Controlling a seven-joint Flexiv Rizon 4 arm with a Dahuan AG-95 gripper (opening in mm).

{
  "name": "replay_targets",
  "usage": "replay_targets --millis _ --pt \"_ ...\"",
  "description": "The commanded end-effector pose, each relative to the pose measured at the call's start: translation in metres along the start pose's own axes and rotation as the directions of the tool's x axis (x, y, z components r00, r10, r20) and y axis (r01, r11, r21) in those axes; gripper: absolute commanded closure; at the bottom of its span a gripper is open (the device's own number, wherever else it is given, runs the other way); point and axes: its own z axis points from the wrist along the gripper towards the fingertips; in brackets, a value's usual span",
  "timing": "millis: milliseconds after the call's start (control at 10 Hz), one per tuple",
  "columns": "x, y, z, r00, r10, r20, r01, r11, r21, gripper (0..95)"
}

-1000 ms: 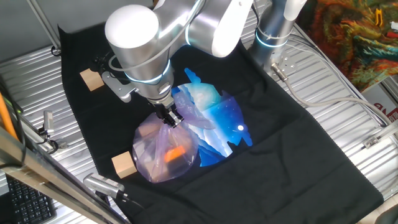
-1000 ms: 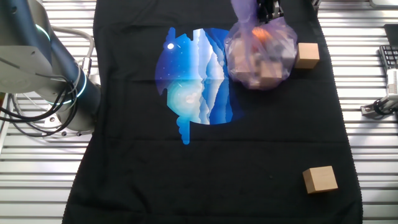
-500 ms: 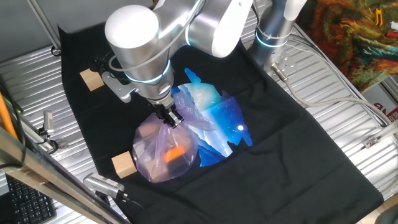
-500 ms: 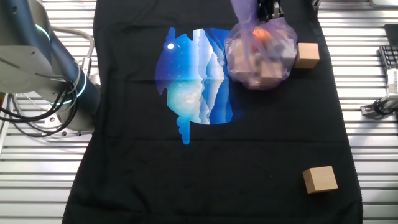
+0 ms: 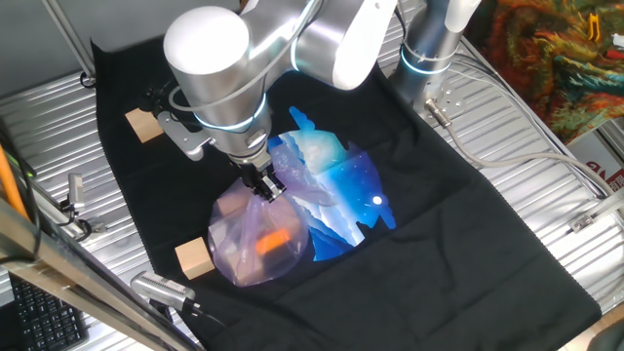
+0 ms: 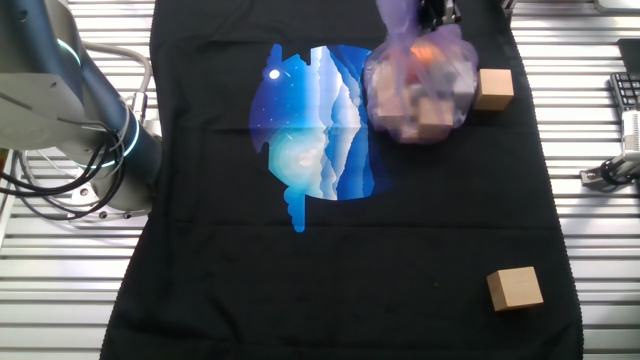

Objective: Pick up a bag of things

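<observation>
The bag of things [image 5: 257,239] is a translucent pale purple plastic bag with an orange item showing through. It hangs or rests at the front left of the black cloth [image 5: 468,244]. My gripper [image 5: 261,187] is shut on the gathered top of the bag. In the other fixed view the bag [image 6: 418,88] is at the top right and the gripper [image 6: 432,12] is cut off by the top edge.
A blue-and-white print is on the black cloth just right of the purple bag. One wooden cube [image 5: 194,258] touches the bag's left side, another [image 5: 143,125] sits at the far left. A keyboard [image 5: 29,312] lies at the front left.
The gripper and the bag's top have risen slightly, and the bag has shifted a little upward with it.
</observation>
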Motion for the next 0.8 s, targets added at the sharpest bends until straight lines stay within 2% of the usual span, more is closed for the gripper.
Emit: replay_targets --millis 100,500,800 --pt "0.000 -0.001 -0.004 1.000 -0.002 0.003 0.002 1.000 0.001 95.0" --pt "0.000 -0.001 -0.016 1.000 0.001 0.005 -0.001 1.000 0.000 95.0" --pt "-0.001 -0.001 -0.018 1.000 0.004 0.012 -0.004 1.000 0.000 95.0"
